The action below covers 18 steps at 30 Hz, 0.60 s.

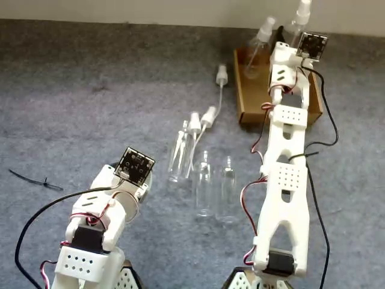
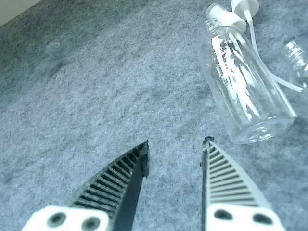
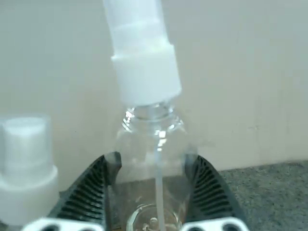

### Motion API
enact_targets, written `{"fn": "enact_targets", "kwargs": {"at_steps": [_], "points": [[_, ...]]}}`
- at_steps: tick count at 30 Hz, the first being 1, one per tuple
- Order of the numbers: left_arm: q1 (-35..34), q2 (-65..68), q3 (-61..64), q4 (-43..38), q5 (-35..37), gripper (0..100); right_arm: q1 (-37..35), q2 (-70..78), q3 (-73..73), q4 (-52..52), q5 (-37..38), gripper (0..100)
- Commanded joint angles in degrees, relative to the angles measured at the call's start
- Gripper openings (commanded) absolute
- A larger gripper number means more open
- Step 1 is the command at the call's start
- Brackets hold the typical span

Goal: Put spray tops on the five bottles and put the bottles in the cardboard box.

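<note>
High view: R arm stretched full length to far end of cardboard box (image 1: 249, 101). L arm folded back near its base, L gripper (image 2: 175, 142) angled down over grey carpet (image 2: 72, 96), fingers apart, nothing btwn them. R gripper (image 3: 151, 161) clamps sides of held bottle (image 3: 149, 127), upright w/ fitted top (image 3: 142, 62) on neck; can't tell if its base touches box.

Bottles: 5.
- 1 held.
- 1 capped bottle (image 1: 257, 47) leaning in box.
- 3 on carpet: lying bottle (image 2: 240, 82) near L gripper, bare bottle (image 1: 204, 183) just beside second bare bottle (image 1: 227, 188), btwn the arms.

Spray tops: 5.
- 2 on bottles at box.
- 3 on carpet: far top (image 1: 221, 75), plus near top (image 1: 194, 122) beside neighbour top (image 1: 209, 115) at lying bottle's neck.

Also 1 black zip tie (image 1: 36, 179) by L arm.
</note>
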Motion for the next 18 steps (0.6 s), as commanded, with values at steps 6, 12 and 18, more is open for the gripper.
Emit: {"fn": "enact_targets", "kwargs": {"at_steps": [6, 12, 18], "points": [[-0.7, 0.0, -0.3, -1.0, -0.3, 18, 0.5, -1.3, -1.5, -1.8, 0.9, 0.9], [-0.7, 0.0, -0.3, -1.0, -0.3, 18, 0.5, -1.3, -1.4, -1.5, 0.9, 1.2], [-0.7, 0.0, -0.3, -1.0, -0.3, 18, 0.5, -1.3, 1.1, -1.5, 0.9, 12.2]]}}
